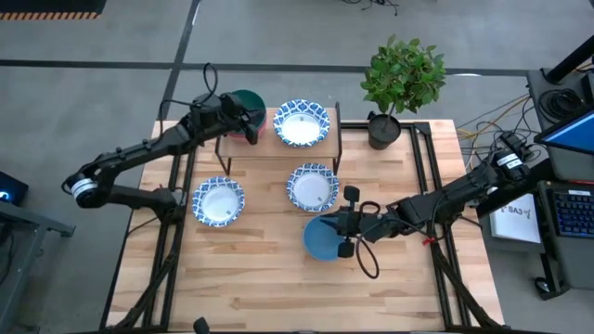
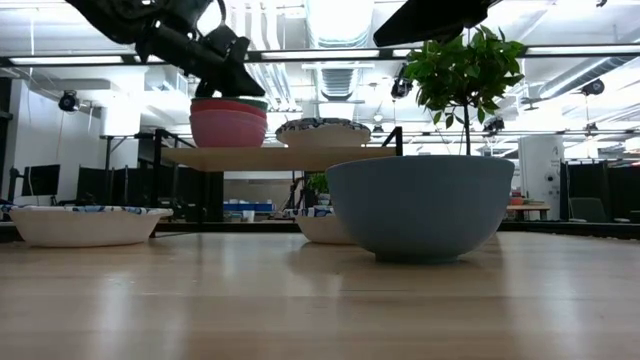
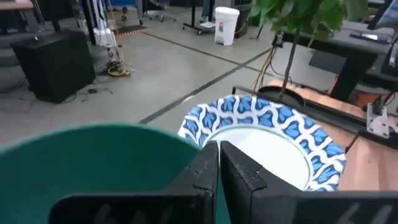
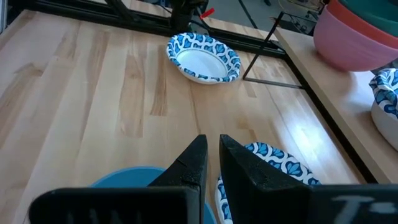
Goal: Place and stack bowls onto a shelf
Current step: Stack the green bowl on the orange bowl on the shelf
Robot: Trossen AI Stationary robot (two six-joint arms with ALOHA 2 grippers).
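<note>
Left gripper [image 1: 249, 119], at 11 o'clock over the shelf [image 1: 278, 153], is shut and empty by the green bowl's [image 1: 251, 100] rim, atop the pink bowl [image 2: 228, 129]. A patterned bowl [image 1: 301, 122] sits beside that stack. Right gripper [image 1: 345, 234], at 5 o'clock, is nearly shut above the blue bowl, which rests on the table [image 1: 269, 278].

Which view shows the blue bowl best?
The low view: the blue bowl stands whole in side profile, upright on the table. The high view shows it from above, partly under the right gripper. The right wrist view catches only a rim edge; the left wrist view misses it.
</note>
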